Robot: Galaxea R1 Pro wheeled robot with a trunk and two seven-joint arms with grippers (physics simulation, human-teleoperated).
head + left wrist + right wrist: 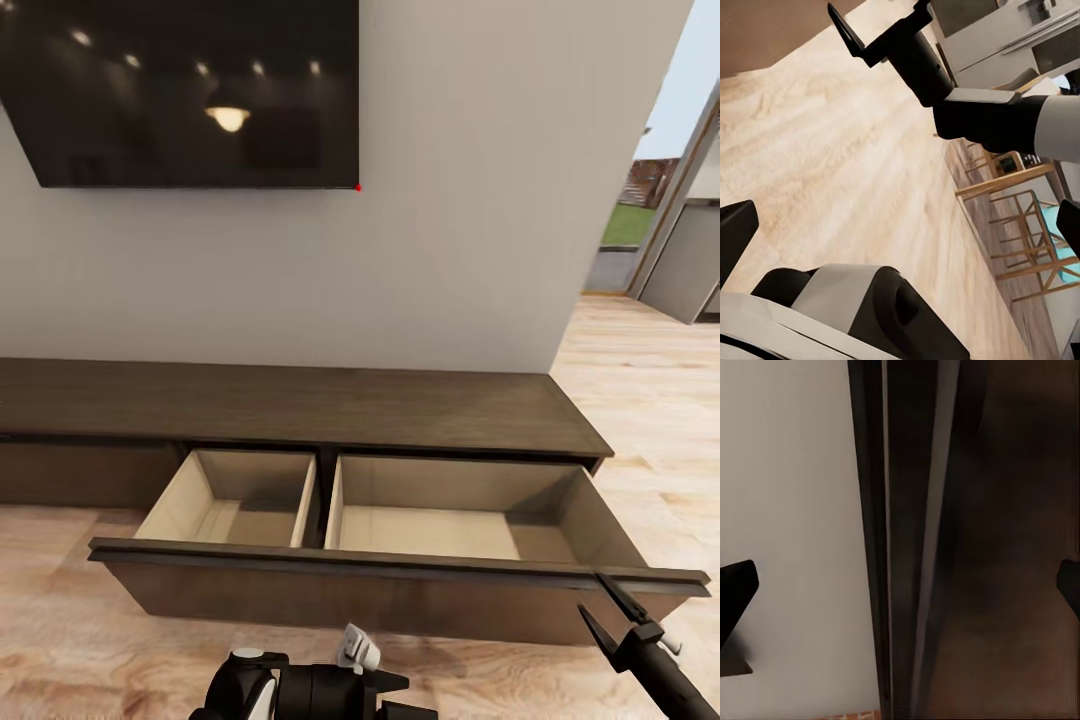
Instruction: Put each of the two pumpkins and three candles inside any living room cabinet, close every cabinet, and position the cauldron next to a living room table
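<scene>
- The cabinet (pixel 300 405) is a long, very low dark brown wooden unit with a flat top, standing against the pale wall on the light plank floor.
- Its wide drawer (pixel 400 585) is pulled out, showing two pale wood compartments side by side, parted by a dark divider.
- The right wrist view shows the drawer's dark front edge (pixel 907 540) close up.

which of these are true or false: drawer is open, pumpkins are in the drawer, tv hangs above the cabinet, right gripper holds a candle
1. The drawer of the cabinet is pulled open. True.
2. Pumpkins lie in the drawer. False: both pale compartments look empty.
3. A black TV hangs on the wall above the cabinet. True.
4. The right gripper holds a candle. False: it is open and empty, at the drawer front's right end.
</scene>
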